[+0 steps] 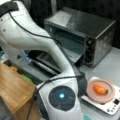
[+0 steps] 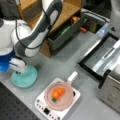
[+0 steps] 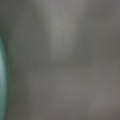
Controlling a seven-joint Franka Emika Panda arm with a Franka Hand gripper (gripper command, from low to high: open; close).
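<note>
— Where do we have the gripper (image 2: 18, 71)?

— Low at a front view's left, just over the teal plate (image 2: 24, 77). It sits right at the plate's left rim, perhaps touching it; we cannot tell. The wrist view gives us only grey table (image 3: 65, 62) with a sliver of teal at its left edge.

— Are the jaws open, and do they hold anything?

— We cannot tell. The arm's white body hides them, and no fingers show in the wrist view. We see nothing hanging from it.

— What else is around us?

— A carrot (image 2: 58, 93) lies in a pink pan (image 2: 60, 96) on the white cooktop (image 2: 57, 102), near the plate but apart from it. In both front views the oven (image 1: 82, 35) stands with its door (image 2: 105, 56) dropped open. A wooden shelf (image 2: 62, 12) with an open drawer (image 2: 66, 32) stands behind the arm.

— How far along are we?

— We judge only by how things lie: the carrot is in the pan, the plate looks bare, the oven is open with nothing visible inside.
</note>
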